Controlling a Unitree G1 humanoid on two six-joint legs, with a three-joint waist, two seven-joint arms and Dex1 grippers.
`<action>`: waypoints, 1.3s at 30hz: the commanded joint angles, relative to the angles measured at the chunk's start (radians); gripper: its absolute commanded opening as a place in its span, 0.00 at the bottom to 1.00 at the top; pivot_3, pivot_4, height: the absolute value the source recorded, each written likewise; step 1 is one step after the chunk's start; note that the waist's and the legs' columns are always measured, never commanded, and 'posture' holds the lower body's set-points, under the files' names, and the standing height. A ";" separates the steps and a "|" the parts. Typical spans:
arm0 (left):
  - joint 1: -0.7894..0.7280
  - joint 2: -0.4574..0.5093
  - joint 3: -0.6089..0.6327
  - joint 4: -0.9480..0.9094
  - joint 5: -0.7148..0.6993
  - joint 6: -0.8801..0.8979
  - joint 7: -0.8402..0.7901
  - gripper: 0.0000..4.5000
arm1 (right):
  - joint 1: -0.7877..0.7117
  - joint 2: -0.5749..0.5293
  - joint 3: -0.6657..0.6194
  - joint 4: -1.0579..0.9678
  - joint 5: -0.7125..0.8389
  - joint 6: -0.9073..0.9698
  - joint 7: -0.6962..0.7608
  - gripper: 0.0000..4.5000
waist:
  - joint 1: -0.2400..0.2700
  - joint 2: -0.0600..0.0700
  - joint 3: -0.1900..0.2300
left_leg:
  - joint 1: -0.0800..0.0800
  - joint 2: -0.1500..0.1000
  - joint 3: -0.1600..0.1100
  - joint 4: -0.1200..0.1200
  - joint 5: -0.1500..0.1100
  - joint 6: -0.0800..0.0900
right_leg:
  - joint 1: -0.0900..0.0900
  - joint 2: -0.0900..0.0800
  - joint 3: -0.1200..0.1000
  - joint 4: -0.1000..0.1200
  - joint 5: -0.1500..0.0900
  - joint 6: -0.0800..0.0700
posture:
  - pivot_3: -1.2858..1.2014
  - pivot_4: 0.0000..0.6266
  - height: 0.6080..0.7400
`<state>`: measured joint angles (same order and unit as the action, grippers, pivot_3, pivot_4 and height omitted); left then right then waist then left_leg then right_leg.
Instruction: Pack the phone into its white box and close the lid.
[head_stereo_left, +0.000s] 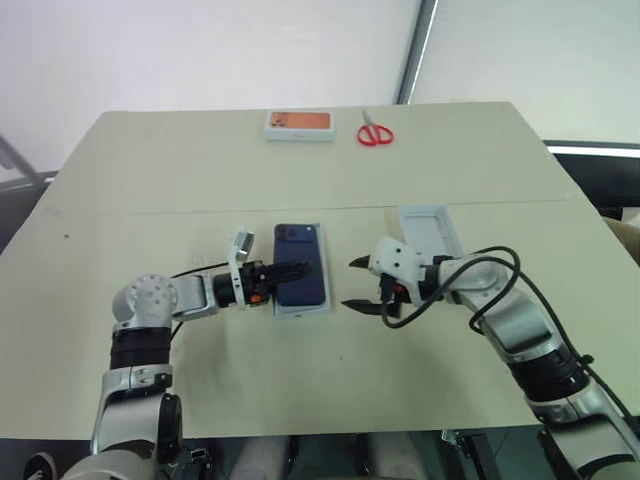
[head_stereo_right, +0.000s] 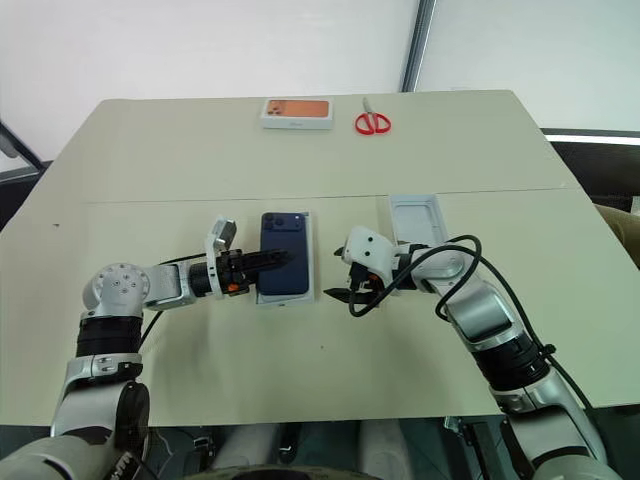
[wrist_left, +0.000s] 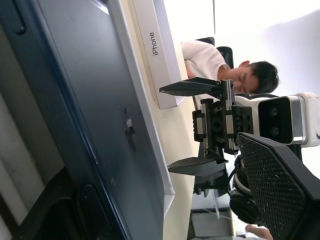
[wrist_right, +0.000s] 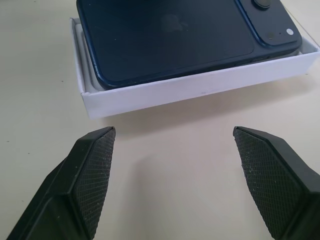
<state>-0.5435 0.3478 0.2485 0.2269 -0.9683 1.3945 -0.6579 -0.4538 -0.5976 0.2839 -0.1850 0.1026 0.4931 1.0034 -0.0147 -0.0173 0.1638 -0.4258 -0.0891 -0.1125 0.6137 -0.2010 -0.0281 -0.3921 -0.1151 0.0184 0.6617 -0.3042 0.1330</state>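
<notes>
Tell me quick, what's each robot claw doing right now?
Left gripper: over the phone, open, holding nothing.
Right gripper: open, holding nothing, beside the white box.

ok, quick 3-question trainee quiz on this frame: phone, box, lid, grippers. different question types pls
1. True or false: the phone lies in the white box with its camera side up.
2. Which of these lies at the table's far edge beside the red scissors? A) the lid B) a box with an orange picture C) the phone
3. Fill in: the right gripper is ____, its fingers apart from the white box.

Key: 1 true; 2 B; 3 open. The lid lies off the box, on the table by the right arm; the left gripper is over the phone.
</notes>
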 joint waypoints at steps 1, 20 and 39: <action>0.008 0.025 -0.005 -0.042 0.015 0.005 0.015 0.90 | -0.026 0.011 0.003 -0.002 0.004 -0.021 -0.002 0.88 | 0.000 0.000 0.000 | 0.000 0.000 0.000 0.000 0.000 0.000 | 0.000 0.000 0.000 0.000 0.000 0.000 | 0.52 0.24 1.00; 0.006 0.114 -0.014 -0.155 0.003 0.062 0.028 0.90 | -0.055 0.041 0.029 0.039 -0.007 -0.045 -0.015 0.88 | 0.001 0.000 0.000 | 0.000 0.000 0.000 0.000 0.000 0.000 | 0.000 0.000 0.000 0.000 0.000 0.000 | 0.52 0.24 1.00; 0.015 0.268 0.035 -0.173 0.045 -0.024 0.029 0.40 | -0.087 0.064 0.013 0.094 -0.005 -0.042 -0.031 0.68 | 0.001 0.000 0.000 | 0.000 0.000 0.000 0.000 0.000 0.000 | -0.001 0.000 0.000 0.000 0.000 0.000 | 0.52 0.24 1.00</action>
<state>-0.5293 0.6047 0.2559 0.0620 -0.9255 1.3880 -0.6263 -0.5151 -0.5401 0.3161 -0.0816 0.0928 0.4589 0.9809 -0.0140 -0.0173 0.1641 -0.4262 -0.0893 -0.1124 0.6134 -0.2010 -0.0280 -0.3927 -0.1153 0.0187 0.6616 -0.3042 0.1330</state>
